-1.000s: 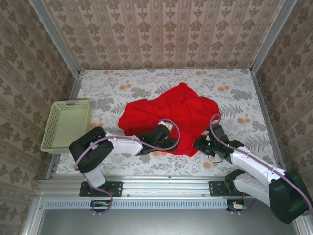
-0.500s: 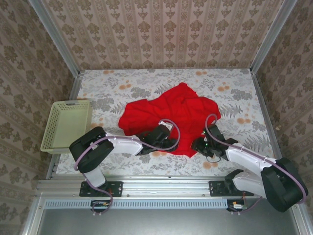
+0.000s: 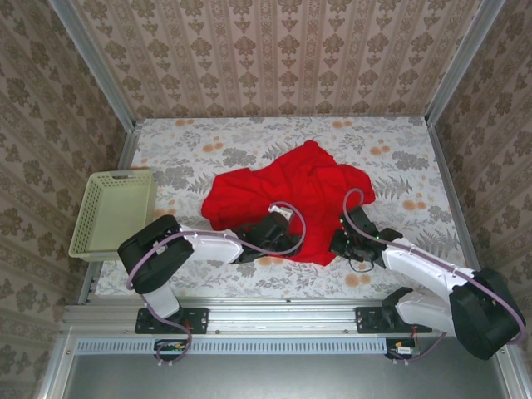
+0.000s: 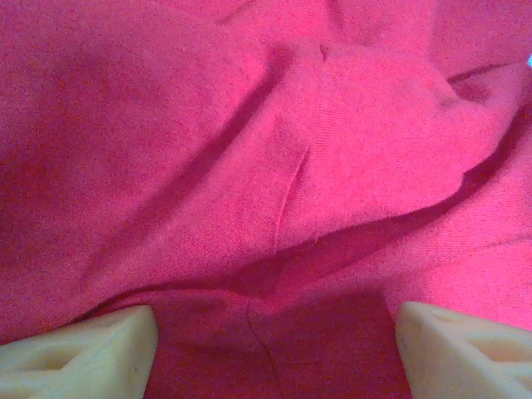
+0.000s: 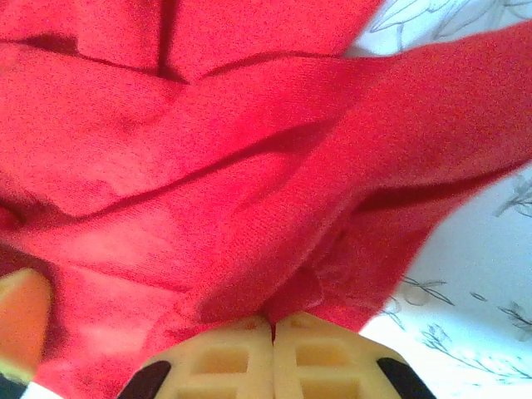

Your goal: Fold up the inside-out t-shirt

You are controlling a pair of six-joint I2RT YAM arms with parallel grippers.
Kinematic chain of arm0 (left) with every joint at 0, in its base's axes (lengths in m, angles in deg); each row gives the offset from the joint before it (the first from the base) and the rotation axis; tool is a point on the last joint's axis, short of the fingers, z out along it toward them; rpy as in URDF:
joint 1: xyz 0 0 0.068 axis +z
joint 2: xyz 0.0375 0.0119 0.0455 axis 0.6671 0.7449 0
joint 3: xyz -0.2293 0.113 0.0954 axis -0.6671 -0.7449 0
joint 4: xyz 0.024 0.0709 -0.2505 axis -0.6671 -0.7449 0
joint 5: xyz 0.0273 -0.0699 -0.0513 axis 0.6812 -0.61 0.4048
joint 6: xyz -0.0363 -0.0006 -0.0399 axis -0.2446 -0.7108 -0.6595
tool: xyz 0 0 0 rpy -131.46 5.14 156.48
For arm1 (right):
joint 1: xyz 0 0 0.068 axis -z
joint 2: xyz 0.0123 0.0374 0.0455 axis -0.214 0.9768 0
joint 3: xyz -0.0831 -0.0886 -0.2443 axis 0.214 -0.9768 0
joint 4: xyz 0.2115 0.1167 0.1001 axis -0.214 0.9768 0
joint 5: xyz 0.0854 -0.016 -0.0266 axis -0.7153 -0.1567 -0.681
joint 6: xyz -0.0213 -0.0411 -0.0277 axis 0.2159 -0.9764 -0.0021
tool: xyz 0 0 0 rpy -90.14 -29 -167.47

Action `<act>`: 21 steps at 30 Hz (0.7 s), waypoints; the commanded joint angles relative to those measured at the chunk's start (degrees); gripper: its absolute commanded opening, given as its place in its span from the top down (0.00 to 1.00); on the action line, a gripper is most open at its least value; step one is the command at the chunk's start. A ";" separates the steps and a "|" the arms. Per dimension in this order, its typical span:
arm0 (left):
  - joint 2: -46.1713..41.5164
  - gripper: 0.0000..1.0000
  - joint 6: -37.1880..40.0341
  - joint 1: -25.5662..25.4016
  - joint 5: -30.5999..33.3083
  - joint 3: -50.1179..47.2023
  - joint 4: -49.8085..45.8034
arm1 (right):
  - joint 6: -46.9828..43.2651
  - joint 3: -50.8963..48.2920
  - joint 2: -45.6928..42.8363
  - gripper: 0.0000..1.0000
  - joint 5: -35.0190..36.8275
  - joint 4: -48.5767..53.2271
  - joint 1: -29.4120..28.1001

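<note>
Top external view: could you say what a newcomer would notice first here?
The crumpled red t-shirt lies central on the floral table. At its near edge the left gripper is open over the cloth and the right gripper is shut on a fold. A yellow-green basket sits at the table's left edge.

You have bare table [image 3: 249,137] across the upper frame and at far right, red t-shirt [image 3: 291,191] heaped mid-frame, basket [image 3: 112,212] blocking left edge, left arm [image 3: 208,243] and right arm [image 3: 424,270] lying across lower centre, walls [image 3: 274,50] closing three sides.

Matt soft knit cloth t-shirt [image 3: 287,195], plastic lattice basket [image 3: 112,213]
</note>
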 commanded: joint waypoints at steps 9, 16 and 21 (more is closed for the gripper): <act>4.22 0.20 -8.99 4.14 9.00 5.19 -13.16 | 8.24 1.12 -13.36 0.98 9.98 23.19 -5.34; 1.27 0.15 -6.99 4.01 8.35 6.11 -13.73 | 11.95 0.42 -16.20 0.98 10.46 24.59 -6.21; -6.15 0.07 -6.02 3.73 5.89 5.74 -17.32 | 10.89 4.84 -14.37 0.95 12.91 28.48 -6.20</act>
